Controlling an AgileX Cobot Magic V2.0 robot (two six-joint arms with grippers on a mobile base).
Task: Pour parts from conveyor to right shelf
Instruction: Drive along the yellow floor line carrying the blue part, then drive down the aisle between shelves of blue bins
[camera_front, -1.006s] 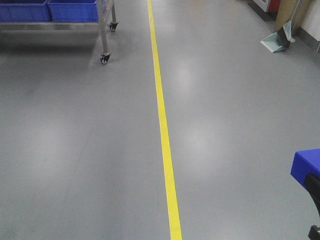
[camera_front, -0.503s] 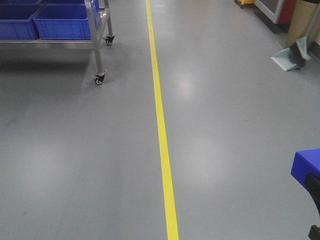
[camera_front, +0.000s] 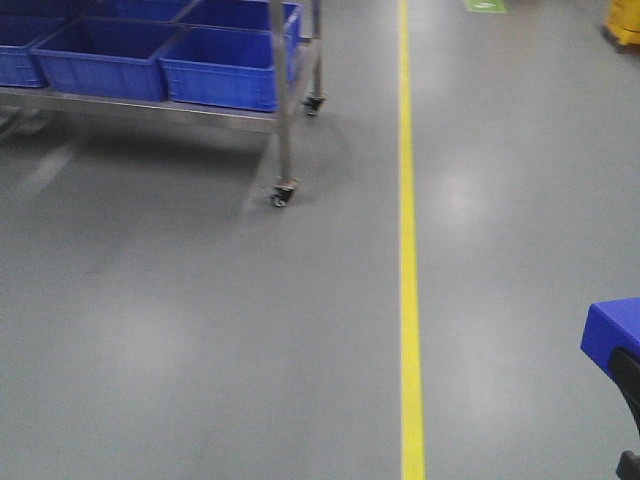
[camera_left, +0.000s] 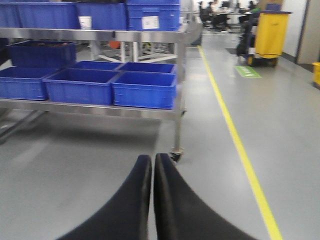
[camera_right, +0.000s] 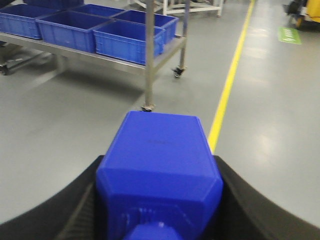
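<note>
- Front view: grey floor (camera_front: 150, 330) fills the frame; yellow line (camera_front: 410, 300) runs straight up it; steel shelf (camera_front: 283, 120) in at top left, blue bins (camera_front: 225, 65) side by side on its lower level, two casters (camera_front: 283, 196) down on the floor; and there at the right edge, a corner of the blue part (camera_front: 612, 335), well apart from the shelf; any lettering here is too small to make out.
- Left wrist view: left end effector (camera_left: 152, 200) low in the centre, its two black fingers (camera_left: 125, 210) clenched flat against each other along their length, gripping nothing; ahead of it the shelf, bins in a row on the lower level, more bins on the upper; white labels (camera_left: 150, 22) on those upper bins, print too blurred to read; yellow cart (camera_left: 272, 32) far back, right of the line; green floor marking (camera_left: 247, 71) in front of it, its writing unreadable too.
- Right wrist view: right end effector (camera_right: 159, 215) clamped on the blue part, black fingers (camera_right: 60, 215) hugging both flanks; the part fills the lower middle, faceted body, small stud at the near end; it hangs over bare floor, shelf and bins off to the upper left, yellow line passing on the right; I cannot make out any marking on the part.
</note>
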